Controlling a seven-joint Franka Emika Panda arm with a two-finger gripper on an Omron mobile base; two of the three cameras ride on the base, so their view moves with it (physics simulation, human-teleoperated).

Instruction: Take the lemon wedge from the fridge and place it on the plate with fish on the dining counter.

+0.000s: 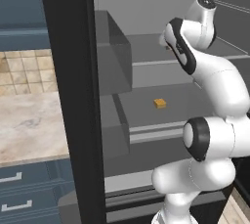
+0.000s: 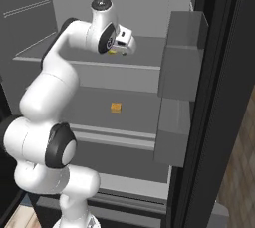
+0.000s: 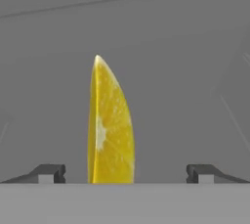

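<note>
In the hand view the two dark fingertips (image 3: 48, 173) stood wide apart at the bottom edge, and the gripper (image 3: 124, 174) gripped nothing. The lemon wedge (image 3: 110, 125) stood between them, upright with its point away from the hand, its cut face bright yellow with a pale core. It looked closer to the left finger than to the right, and touched neither as far as could be seen. Around it lay plain grey shelf, with a thin line across the far wall.

The right base view gave what the hand view could not: the white hand (image 2: 122, 43) reached into the open fridge (image 2: 124, 3) over the upper shelf (image 2: 144, 55), with a speck of yellow, the wedge, just under it. The fingers themselves were too small to make out there. On the shelf below, nearer and well apart from the hand, sat a darker orange-yellow chunk (image 2: 116, 107). Grey door bins (image 2: 182, 55) hung on the right.

The left base view showed the same chunk (image 1: 159, 103) on the lower shelf, but the arm (image 1: 215, 81) hid the hand and the wedge. To the left of the black door edge (image 1: 71, 96), it alone showed a beige marbled counter (image 1: 29, 125) over dark blue drawers (image 1: 24, 189).
</note>
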